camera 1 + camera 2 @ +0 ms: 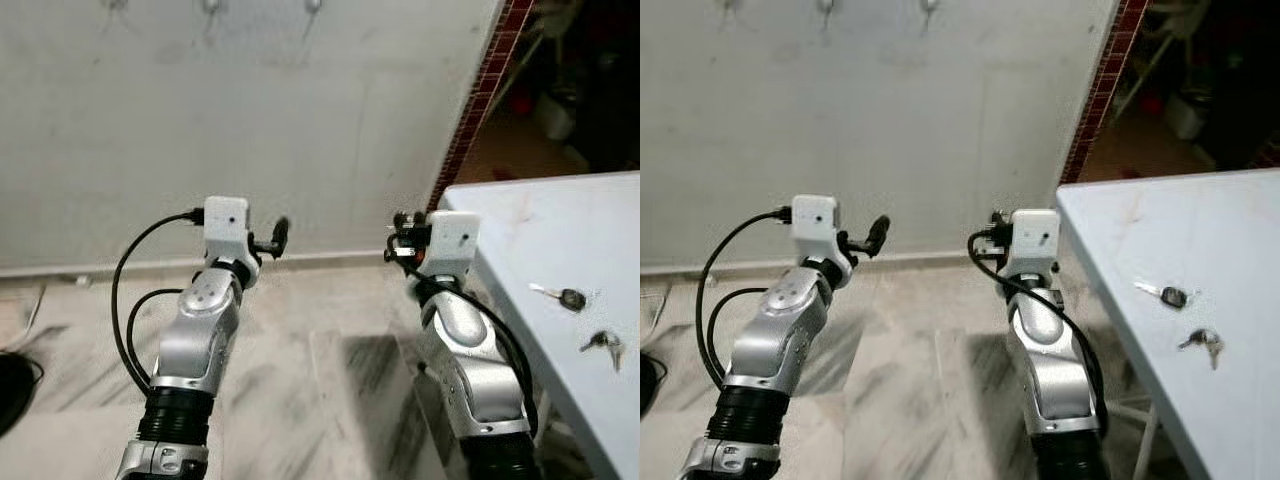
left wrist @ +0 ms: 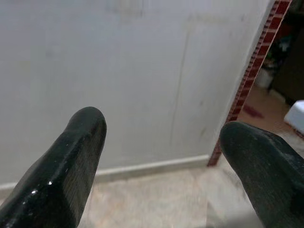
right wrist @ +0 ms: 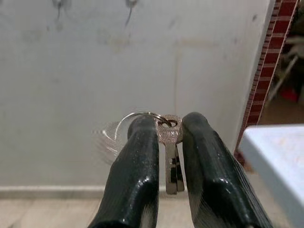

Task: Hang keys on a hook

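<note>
A small bunch of silver keys (image 3: 170, 159) on a ring (image 3: 124, 122) sits pinched between the fingers of my right gripper (image 3: 168, 124), shut on it; the blades hang down between the fingers. That gripper (image 1: 400, 236) is held up in front of the grey wall, beside the table corner. Metal hooks (image 1: 211, 8) are fixed high on the wall, well above both grippers; two of these hooks (image 3: 129, 6) also appear in the right wrist view. My left gripper (image 1: 274, 238) is raised to the same height, open and holding nothing, its fingertips (image 2: 88, 124) wide apart.
A white table (image 1: 560, 225) stands at my right with a black-headed key (image 1: 566, 297) and another key bunch (image 1: 605, 344) on it. A red brick edge (image 1: 482, 95) ends the wall, with a dim room behind. A dark object (image 1: 12, 392) lies on the marble floor, far left.
</note>
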Controlling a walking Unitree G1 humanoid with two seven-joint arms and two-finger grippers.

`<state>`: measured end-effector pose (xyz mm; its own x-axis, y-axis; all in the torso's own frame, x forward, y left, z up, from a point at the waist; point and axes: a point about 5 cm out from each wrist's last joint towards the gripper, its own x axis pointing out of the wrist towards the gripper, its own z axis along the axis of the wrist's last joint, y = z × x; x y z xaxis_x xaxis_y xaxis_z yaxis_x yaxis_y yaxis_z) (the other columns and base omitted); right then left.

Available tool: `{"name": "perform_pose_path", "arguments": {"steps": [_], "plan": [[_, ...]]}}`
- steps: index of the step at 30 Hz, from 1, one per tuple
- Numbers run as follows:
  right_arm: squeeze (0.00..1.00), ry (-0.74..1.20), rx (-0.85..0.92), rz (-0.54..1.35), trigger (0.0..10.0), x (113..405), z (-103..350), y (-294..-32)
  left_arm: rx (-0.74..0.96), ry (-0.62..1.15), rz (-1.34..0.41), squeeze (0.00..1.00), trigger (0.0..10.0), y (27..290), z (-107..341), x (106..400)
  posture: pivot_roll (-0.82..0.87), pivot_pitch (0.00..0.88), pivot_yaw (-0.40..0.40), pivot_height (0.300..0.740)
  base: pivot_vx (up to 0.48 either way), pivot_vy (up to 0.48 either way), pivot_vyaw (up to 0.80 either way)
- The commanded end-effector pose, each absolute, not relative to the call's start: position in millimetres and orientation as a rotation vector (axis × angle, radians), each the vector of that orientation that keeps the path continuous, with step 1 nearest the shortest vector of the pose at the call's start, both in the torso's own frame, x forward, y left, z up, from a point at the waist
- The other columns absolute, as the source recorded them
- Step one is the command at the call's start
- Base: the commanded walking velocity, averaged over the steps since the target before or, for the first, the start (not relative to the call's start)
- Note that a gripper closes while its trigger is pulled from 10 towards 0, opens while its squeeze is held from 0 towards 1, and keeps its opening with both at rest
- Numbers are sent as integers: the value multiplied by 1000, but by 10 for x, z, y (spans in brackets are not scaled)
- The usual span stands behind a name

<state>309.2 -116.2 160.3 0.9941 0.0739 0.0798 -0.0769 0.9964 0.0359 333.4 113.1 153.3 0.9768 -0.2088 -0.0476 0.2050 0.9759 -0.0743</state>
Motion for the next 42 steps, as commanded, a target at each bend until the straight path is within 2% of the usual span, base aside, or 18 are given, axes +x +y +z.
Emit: {"name": "perform_pose_path", "arguments": {"steps": [1, 25, 42], "plan": [[0, -79, 31, 35, 10000, 3083, 1599, -1270, -67, 52, -250, 0, 10000, 1032, 1568, 3334, 155, 0, -22, 740, 352, 0, 0], [0, -62, 34, 68, 10000, 3061, 1552, -1202, -75, 68, -272, 0, 10000, 988, 1549, 3311, 159, 0, -25, 740, 377, 0, 0], [0, -52, 38, 72, 10000, 3061, 1536, -1186, -83, 82, -272, 0, 10000, 988, 1528, 3296, 158, 0, -26, 740, 353, 325, 0]]}}
